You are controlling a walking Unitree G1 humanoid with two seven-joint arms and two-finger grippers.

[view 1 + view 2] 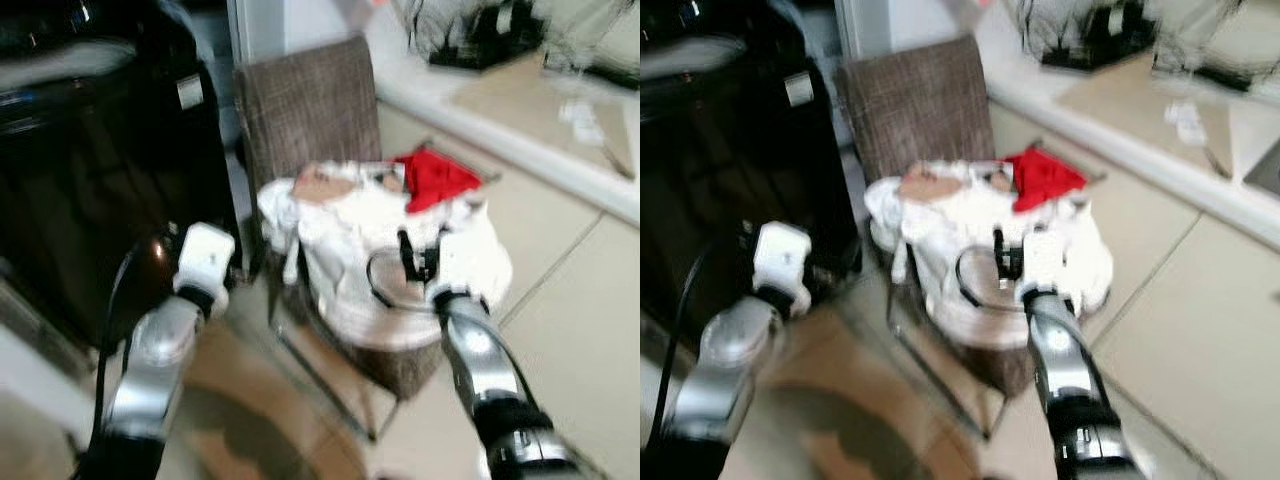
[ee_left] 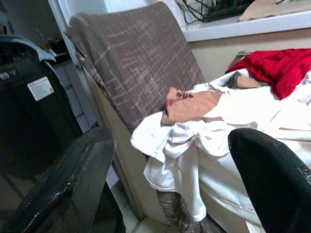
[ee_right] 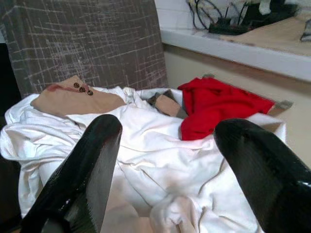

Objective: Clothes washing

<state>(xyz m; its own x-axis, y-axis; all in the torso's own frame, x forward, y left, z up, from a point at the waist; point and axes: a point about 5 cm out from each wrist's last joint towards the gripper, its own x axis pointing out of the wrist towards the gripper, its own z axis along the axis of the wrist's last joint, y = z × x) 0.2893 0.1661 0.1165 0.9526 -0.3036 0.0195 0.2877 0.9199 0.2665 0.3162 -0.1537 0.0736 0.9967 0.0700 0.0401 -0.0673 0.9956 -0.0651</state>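
You've got a heap of crumpled white laundry [image 3: 160, 145] on the brown woven-fabric chair [image 1: 305, 105], with a red cloth [image 3: 214, 104] and a tan buttoned piece [image 3: 73, 97] on top. Your right gripper [image 3: 165, 160] is just over the pile, fingers wide apart, empty. Left gripper [image 2: 170, 174] sits beside the chair, also spread, empty, near the glossy black appliance [image 1: 90, 170]

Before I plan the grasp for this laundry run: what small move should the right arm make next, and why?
Probably ease the right gripper down and forward into the white clothes. Its fingers stand open just above the pile on the chair, touching nothing, with the red garment farther back. The left gripper hangs open beside the chair.
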